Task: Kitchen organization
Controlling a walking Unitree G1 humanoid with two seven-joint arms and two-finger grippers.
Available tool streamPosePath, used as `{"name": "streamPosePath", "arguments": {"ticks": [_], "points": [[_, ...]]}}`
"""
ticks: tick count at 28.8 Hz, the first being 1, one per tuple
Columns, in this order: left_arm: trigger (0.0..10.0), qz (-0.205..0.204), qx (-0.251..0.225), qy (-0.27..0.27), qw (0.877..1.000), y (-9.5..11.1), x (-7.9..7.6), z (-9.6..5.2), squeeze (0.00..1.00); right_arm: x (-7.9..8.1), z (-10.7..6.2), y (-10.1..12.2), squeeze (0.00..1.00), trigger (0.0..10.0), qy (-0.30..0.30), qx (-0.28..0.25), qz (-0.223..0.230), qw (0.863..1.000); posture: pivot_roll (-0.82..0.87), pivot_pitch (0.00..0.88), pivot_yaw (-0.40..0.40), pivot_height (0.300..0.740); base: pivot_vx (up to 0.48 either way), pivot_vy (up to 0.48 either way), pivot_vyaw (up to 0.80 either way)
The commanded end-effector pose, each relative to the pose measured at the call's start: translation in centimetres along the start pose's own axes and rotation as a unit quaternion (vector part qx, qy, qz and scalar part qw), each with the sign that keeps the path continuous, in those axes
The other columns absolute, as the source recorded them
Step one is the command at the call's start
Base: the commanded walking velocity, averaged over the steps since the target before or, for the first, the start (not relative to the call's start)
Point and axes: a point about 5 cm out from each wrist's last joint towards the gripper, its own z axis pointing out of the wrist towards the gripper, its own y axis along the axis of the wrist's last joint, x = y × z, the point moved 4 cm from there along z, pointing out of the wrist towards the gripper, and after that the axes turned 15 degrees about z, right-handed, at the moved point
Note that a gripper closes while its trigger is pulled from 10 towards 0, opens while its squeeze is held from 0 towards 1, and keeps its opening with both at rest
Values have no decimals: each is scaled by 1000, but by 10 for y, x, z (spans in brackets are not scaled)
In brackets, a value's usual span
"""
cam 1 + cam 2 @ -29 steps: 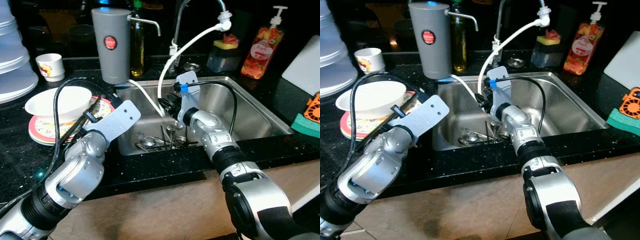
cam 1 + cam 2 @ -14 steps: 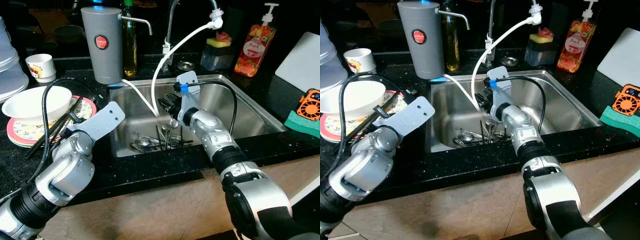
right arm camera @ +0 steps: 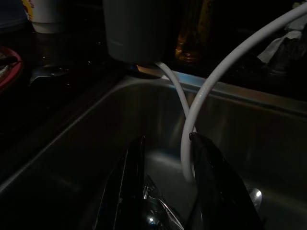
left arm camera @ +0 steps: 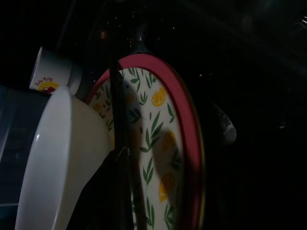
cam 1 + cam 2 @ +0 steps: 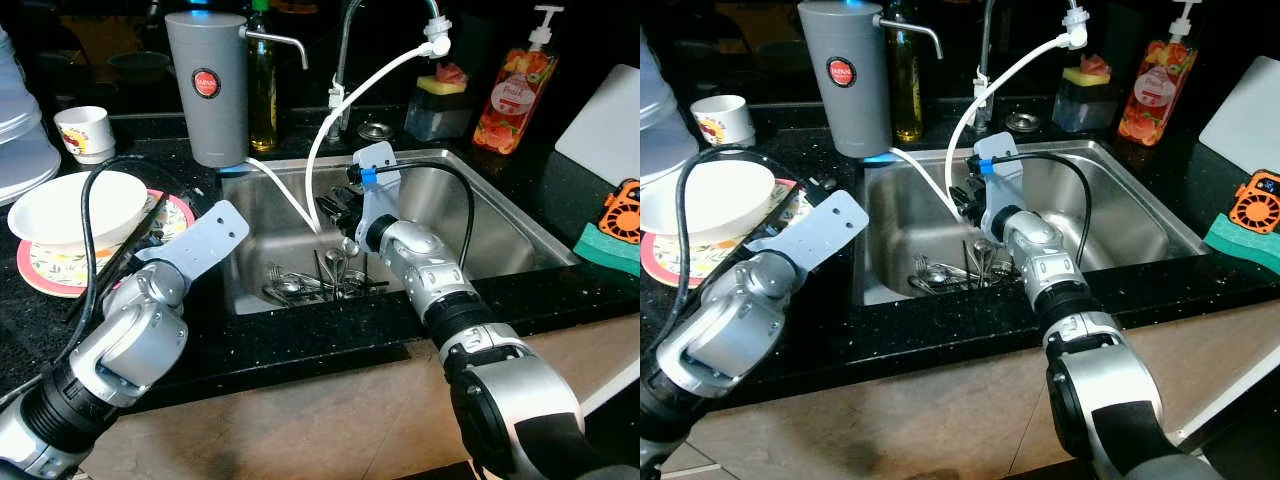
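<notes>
Two end effectors (image 5: 338, 210) (image 5: 150, 238), one sink (image 5: 500, 215).

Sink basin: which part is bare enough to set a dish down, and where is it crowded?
The sink floor is bare on its right half, between the right gripper and the right wall. The front-left corner is crowded with cutlery, and the white hose hangs down there.

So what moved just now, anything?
Hardly anything. The head camera shifted a little, so the whole picture slid. The right gripper stays down in the sink above the cutlery, and the left gripper stays beside the plate and the white bowl. Nothing was visibly picked up or let go.
</notes>
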Motion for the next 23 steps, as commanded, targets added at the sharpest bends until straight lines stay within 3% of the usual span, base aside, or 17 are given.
{"name": "streamPosePath", "arguments": {"ticks": [1,6,7,8,9,10,17,23], "points": [[10000,-11,12,-33,999,-3,-16,4,0,3,2,8,0,10000,5,-8,-2,1000,-3,113,-37,740,0,0,0],[10000,-50,-14,-11,999,10,-2,2,0,3,2,9,0,10000,6,-9,-1,1000,-3,113,-37,740,0,0,0],[10000,-74,-25,-12,997,15,1,1,0,3,2,9,0,10000,7,-9,-1,1000,-4,115,-38,740,0,0,0],[10000,-134,-53,-31,989,28,2,-2,0,3,2,9,0,10000,8,-8,-1,1000,-4,114,-38,740,0,0,0],[10000,-134,-53,-31,989,28,2,-2,0,3,2,9,0,10000,8,-8,-1,1000,-4,114,-38,740,0,0,0],[10000,-163,-70,-50,983,37,0,-5,0,3,2,9,0,10000,8,-7,-1,1000,-4,114,-38,740,0,0,0],[10000,-169,-82,-71,980,48,-8,-10,0,4,2,9,0,10000,11,-5,-2,1000,-8,116,-38,740,0,0,0],[10000,-162,-106,-47,980,57,-2,-12,0,4,2,9,0,10000,12,-4,-2,1000,-8,117,-40,740,0,0,0]]}}
